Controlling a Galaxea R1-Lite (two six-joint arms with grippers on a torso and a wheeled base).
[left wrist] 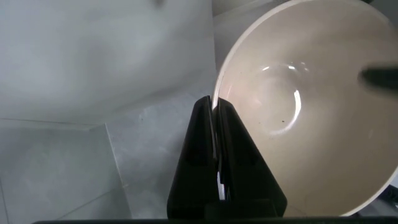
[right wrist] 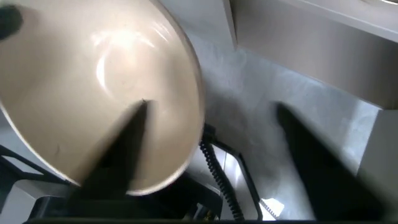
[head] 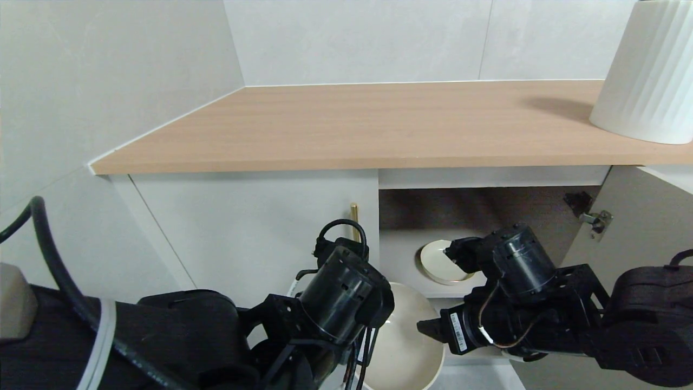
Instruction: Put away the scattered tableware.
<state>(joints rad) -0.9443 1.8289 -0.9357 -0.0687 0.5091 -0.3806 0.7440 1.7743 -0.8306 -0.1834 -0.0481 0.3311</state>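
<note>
My left gripper [left wrist: 214, 134] is shut on the rim of a large cream bowl [left wrist: 305, 106], which it holds low in front of the open cabinet [head: 400, 254]. In the head view the bowl [head: 403, 346] hangs between both arms. Beside the bowl's far rim my right gripper [head: 433, 330] stands open. In the right wrist view one finger [right wrist: 118, 155] lies over the bowl [right wrist: 93, 81] and the other finger [right wrist: 311, 155] is outside it, with the rim between them. A small cream plate [head: 439, 262] with a gold edge rests on the cabinet shelf.
A wooden countertop [head: 379, 124] runs above the cabinet, with a white ribbed vessel [head: 649, 70] at its right end. The right cabinet door [head: 639, 233] is swung open. The left door [head: 243, 233] is closed, with a brass handle [head: 354, 214]. Walls close in on the left.
</note>
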